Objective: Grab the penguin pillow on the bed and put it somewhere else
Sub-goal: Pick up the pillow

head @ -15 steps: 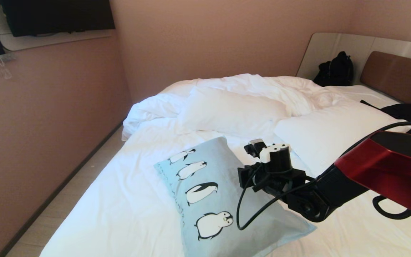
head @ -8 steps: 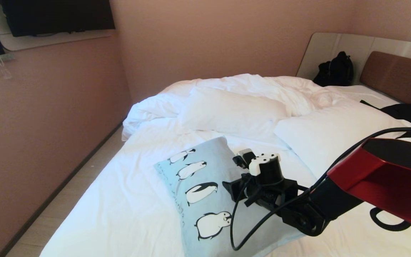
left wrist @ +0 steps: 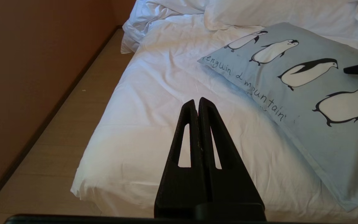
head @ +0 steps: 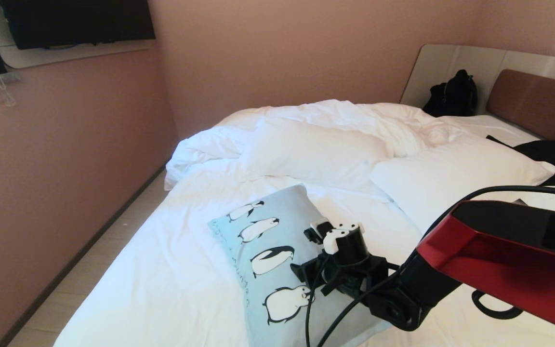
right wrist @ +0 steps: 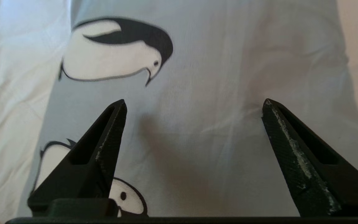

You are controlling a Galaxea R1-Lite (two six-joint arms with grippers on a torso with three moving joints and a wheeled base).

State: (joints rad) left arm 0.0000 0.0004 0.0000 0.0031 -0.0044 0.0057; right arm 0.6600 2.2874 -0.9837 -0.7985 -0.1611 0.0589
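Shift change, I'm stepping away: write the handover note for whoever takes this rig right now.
Right gripper: open, jaws spread wide, poised just above the penguin pillow, holding nothing.
Left gripper: shut, empty, parked beside the near edge of the bed.
Penguin pillow: lying flat on the bed's sheet, near the front edge, in front of the two white pillows.
Done: right arm lined up over the pillow's plain area beside the penguins.
Left: close on the fabric, lift the pillow, carry it elsewhere and set it down.
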